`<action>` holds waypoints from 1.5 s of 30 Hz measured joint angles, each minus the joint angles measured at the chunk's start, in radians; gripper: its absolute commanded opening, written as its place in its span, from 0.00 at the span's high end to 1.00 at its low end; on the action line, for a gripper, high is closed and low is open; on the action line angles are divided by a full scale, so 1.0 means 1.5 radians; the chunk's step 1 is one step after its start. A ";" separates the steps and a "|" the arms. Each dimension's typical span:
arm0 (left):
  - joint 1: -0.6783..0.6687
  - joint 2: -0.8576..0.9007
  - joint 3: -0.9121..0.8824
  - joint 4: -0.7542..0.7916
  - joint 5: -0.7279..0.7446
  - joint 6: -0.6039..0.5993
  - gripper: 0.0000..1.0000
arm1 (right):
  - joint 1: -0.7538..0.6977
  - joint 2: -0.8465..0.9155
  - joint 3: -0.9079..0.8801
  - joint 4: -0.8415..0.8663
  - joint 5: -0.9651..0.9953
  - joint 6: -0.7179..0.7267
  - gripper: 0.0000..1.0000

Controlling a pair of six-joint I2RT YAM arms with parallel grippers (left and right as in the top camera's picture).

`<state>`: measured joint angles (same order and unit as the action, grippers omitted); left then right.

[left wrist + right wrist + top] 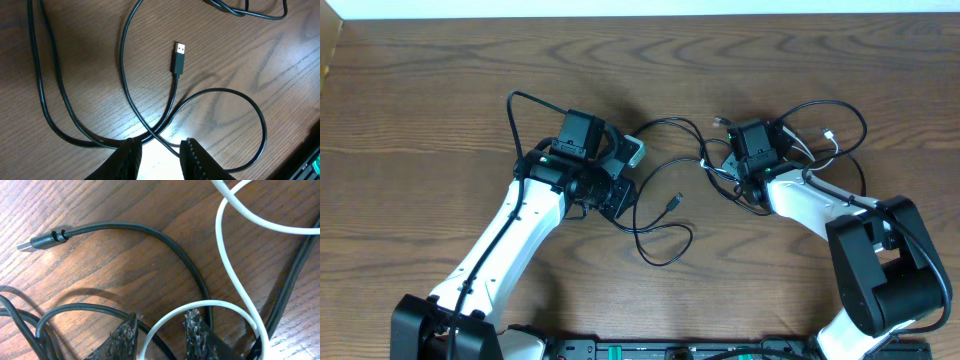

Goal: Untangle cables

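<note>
Wood-grain tabletop (440,80), both arms over it. The cables (670,190) lie loose on the surface in the stretch between the two arms.

Left gripper (157,150): fingers (127,160) stand a narrow gap apart, and nothing is clamped between them. Two black strands (157,136) cross on the wood right at the mouth of that gap. Contact with the fingers: cannot tell. Straight ahead of the gripper, well clear of it, lies a black USB plug (179,57), metal end pointing away. Its cord (172,95) runs back toward the gripper into the crossing. Ahead and to the right, a black strand swings out in an open loop (260,130), flat on the wood. To the left, two more strands run side by side and curve in toward the left finger.

Right gripper (160,327): fingers apart, a moderate gap, closed on nothing. A white cable (225,255) comes in from the right, bends across the fingertips and drops down through the gap. A second bend of it climbs ahead and to the right, out of view. A black cable (150,230) arcs ahead of the gripper. One end finishes in a second plug (40,242) ahead and to the left, silver tip pointing left. The other side drops behind the right finger. More strands bunch low on the left of the gripper. Another black line (295,265) runs along the far right, beside the white one.
</note>
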<state>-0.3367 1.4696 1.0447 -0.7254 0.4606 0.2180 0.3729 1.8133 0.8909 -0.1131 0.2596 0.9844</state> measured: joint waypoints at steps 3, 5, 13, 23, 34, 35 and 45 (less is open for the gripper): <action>0.000 0.000 0.000 0.000 0.000 0.000 0.69 | 0.000 0.000 0.000 0.001 0.000 0.000 0.71; 0.000 0.000 0.000 0.000 0.000 0.000 0.69 | 0.000 0.000 0.000 0.001 0.000 0.000 0.74; 0.000 0.000 0.000 0.000 0.000 0.000 0.69 | 0.002 0.006 0.000 0.023 0.002 0.000 0.73; 0.000 0.000 0.000 0.000 0.000 0.000 0.69 | 0.002 0.009 0.000 0.057 0.003 -0.001 0.99; 0.000 0.000 0.000 -0.008 0.000 0.000 0.69 | 0.002 0.009 0.000 0.069 -0.012 0.002 0.99; 0.000 0.000 0.000 -0.008 0.000 0.000 0.69 | 0.002 0.009 -0.001 0.074 -0.021 0.001 0.99; 0.000 0.000 0.000 -0.009 0.000 0.000 0.69 | 0.002 0.009 0.002 0.177 -0.185 -0.059 0.98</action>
<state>-0.3367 1.4700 1.0447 -0.7387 0.4606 0.2180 0.3756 1.8263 0.8936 0.1524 -0.0185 0.8963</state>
